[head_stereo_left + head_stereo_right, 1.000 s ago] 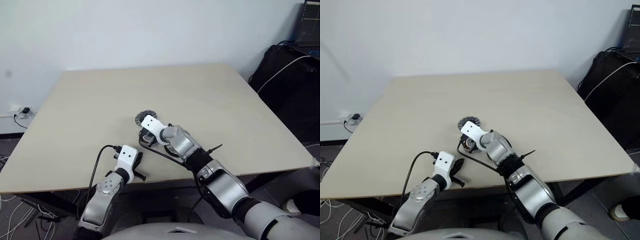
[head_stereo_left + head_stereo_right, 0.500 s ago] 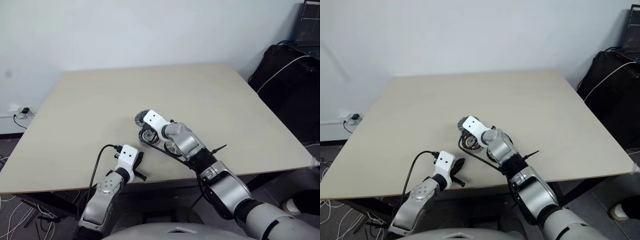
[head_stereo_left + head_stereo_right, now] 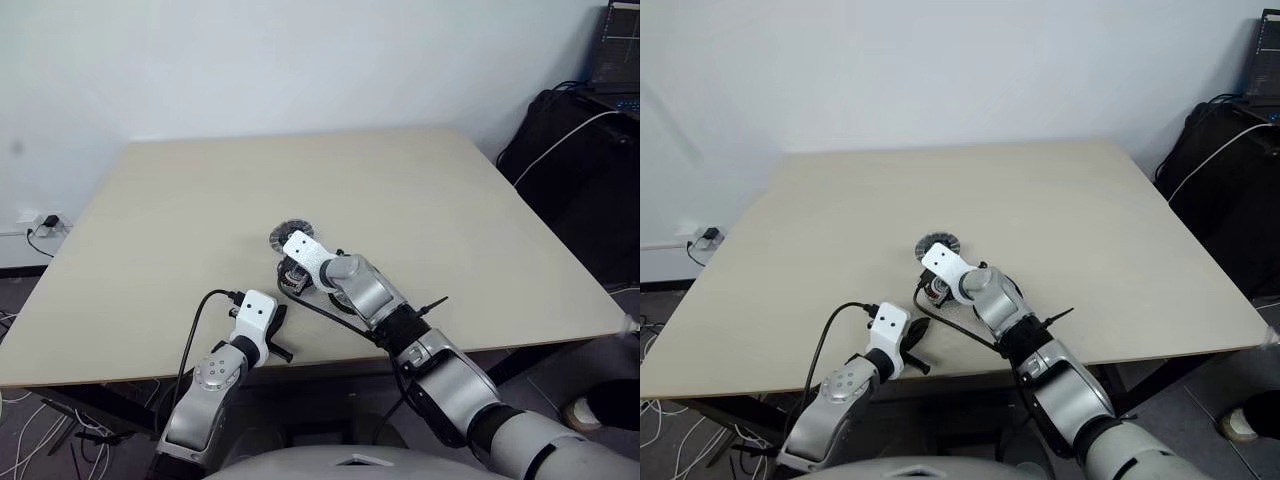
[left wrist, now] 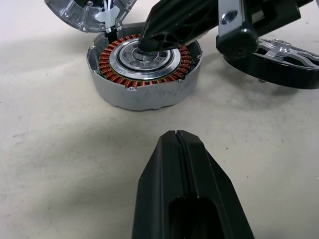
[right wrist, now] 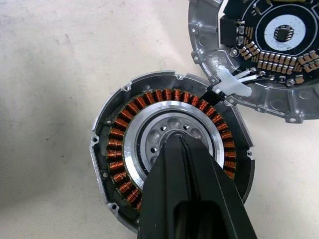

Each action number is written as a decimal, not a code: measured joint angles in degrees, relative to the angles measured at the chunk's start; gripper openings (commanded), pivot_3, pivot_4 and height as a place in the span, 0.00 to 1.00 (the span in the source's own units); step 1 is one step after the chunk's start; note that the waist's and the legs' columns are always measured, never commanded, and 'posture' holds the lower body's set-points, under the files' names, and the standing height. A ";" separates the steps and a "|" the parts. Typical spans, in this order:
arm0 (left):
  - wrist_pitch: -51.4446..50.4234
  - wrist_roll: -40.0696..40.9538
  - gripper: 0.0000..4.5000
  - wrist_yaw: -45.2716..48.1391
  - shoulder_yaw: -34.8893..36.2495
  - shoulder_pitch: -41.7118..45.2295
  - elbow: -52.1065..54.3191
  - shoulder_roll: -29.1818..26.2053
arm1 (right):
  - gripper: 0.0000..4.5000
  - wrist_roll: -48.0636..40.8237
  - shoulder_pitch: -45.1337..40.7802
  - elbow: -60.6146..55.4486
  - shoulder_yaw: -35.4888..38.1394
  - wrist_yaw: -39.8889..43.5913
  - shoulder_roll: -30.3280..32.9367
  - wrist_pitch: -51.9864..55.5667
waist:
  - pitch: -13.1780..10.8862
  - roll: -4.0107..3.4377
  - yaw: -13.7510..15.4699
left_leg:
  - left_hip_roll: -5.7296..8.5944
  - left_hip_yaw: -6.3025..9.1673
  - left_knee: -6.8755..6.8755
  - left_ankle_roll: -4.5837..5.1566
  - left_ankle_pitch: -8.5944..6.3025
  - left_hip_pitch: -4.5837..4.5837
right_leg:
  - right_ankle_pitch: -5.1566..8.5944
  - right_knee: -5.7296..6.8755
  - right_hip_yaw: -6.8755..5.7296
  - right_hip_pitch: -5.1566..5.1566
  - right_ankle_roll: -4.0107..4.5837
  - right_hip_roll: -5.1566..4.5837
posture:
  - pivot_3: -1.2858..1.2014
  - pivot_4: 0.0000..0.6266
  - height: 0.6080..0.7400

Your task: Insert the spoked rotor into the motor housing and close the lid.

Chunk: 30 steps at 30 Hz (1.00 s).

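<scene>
The grey motor housing (image 5: 107, 149) with its ring of copper windings sits on the table near the front. My right gripper (image 5: 179, 137) is shut, and its tips rest in the housing's central bore (image 4: 144, 50). The lid (image 5: 209, 30) lies just beyond the housing with its circuit-board side up, joined to it by short wires. The spoked rotor (image 4: 279, 67), a black ring with silver spokes, lies flat beside the housing under my right wrist. My left gripper (image 4: 177, 133) is shut and empty. It stays near the table's front edge and points at the housing from a short way off.
The beige table (image 3: 450, 220) stretches wide behind and to both sides of the parts. A black cable (image 3: 195, 325) loops off my left wrist over the front edge. Black bags (image 3: 580, 170) stand on the floor past the right edge.
My right forearm rose a little half a second ago and has settled back, while its tips stayed at the housing's centre. The left arm and the parts have not moved.
</scene>
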<state>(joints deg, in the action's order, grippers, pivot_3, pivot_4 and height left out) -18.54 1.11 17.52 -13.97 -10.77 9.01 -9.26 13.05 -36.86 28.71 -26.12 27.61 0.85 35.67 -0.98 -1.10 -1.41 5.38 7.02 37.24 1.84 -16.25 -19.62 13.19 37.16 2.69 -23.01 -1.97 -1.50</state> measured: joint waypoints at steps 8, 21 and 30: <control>-0.01 0.00 0.00 0.01 0.01 0.00 0.00 -0.08 | 0.00 -0.06 0.10 0.00 -0.52 0.90 -0.03 0.04 | 0.00 0.00 0.01 | 0.00 0.00 0.00 0.00 0.00 0.00 | 0.00 0.00 0.00 0.00 0.00 0.00 | 0.52 0.00 1.00; -0.03 -0.01 0.00 -0.02 0.01 0.01 0.00 -0.03 | 0.00 -0.16 0.20 -0.02 -0.64 1.23 0.04 0.04 | 0.00 0.00 0.01 | 0.00 0.01 0.00 0.00 0.00 0.01 | 0.00 0.00 -0.01 0.01 0.00 0.00 | 0.52 0.00 1.00; -0.03 -0.01 0.00 -0.02 0.01 0.01 0.00 -0.04 | 0.00 -0.20 0.35 -0.25 -0.60 1.11 0.09 -0.01 | 0.00 0.00 0.01 | 0.00 0.01 0.00 0.00 0.00 0.01 | 0.00 0.00 -0.02 0.01 0.00 0.00 | 0.52 0.00 1.00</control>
<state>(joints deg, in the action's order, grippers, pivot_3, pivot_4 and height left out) -18.57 1.10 17.51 -13.96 -10.76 9.01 -9.29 12.85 -36.51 28.46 -26.73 28.72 0.95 35.66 -0.98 -1.10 -1.40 5.38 7.02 37.24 1.84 -16.25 -19.61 13.19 37.16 2.67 -23.00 -1.97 -1.50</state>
